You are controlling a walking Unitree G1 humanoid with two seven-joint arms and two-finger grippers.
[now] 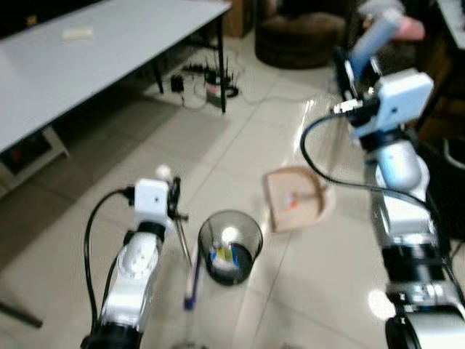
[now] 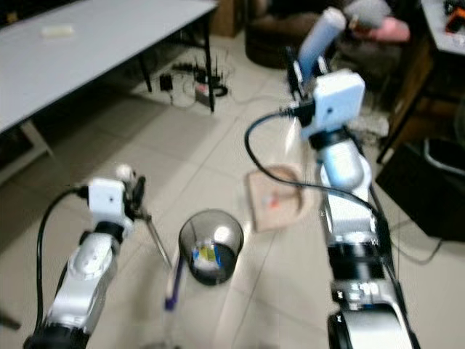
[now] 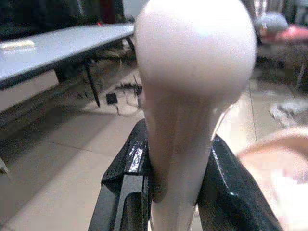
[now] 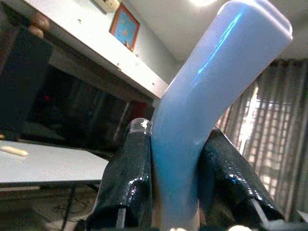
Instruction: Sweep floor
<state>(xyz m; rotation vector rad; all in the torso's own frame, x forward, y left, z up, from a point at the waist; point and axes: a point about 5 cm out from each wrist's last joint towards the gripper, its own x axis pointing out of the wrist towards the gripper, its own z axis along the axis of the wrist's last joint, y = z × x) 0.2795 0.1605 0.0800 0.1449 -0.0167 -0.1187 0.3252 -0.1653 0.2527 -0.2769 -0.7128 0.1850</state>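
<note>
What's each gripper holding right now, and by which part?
The left gripper is shut on the broom handle just below its rounded white tip. The right gripper is shut on the light blue dustpan handle, near its upper end.

You have the bin (image 1: 230,246) on the floor (image 1: 218,145) just ahead, between your arms. The dustpan (image 1: 296,198) lies beyond it to the right, the broom (image 1: 187,270) just left of it, and the table (image 1: 94,51) far left, with cables (image 1: 207,80) under its far end

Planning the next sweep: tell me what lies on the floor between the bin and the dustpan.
Bare tile only, seen in the left eye view, between bin and dustpan.
</note>
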